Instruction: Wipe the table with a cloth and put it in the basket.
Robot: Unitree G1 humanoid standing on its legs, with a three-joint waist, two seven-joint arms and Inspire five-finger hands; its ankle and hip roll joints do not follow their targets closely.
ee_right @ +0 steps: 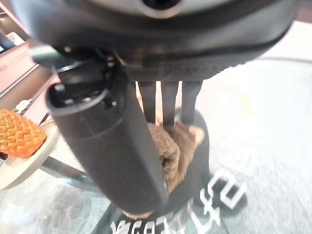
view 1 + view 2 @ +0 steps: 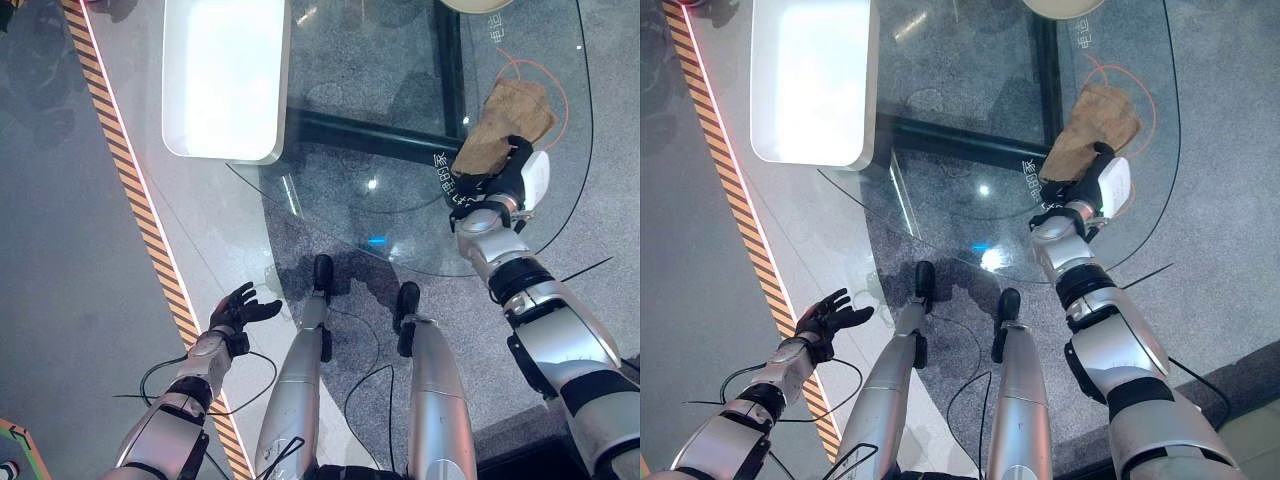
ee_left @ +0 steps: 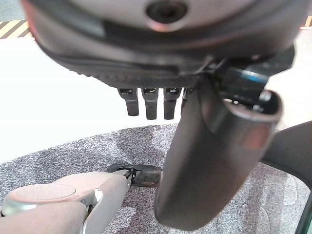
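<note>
A brown cloth (image 2: 505,125) lies on the right part of the round glass table (image 2: 380,130), close to its edge. My right hand (image 2: 500,182) is just closing on the cloth's near end, and the rest spreads away from the hand across the glass. In the right wrist view the thumb (image 1: 122,161) and fingers stand open on either side of the bunched cloth (image 1: 170,146). My left hand (image 2: 240,308) hangs low at the left, over the floor beside the table, with its fingers spread and nothing in them.
A white rectangular top (image 2: 225,75) adjoins the glass at the back left. A round cream rim (image 2: 478,4) peeks in at the far edge. An orange textured thing (image 1: 17,131) sits on a pale plate. A yellow-black striped line (image 2: 130,190) crosses the floor.
</note>
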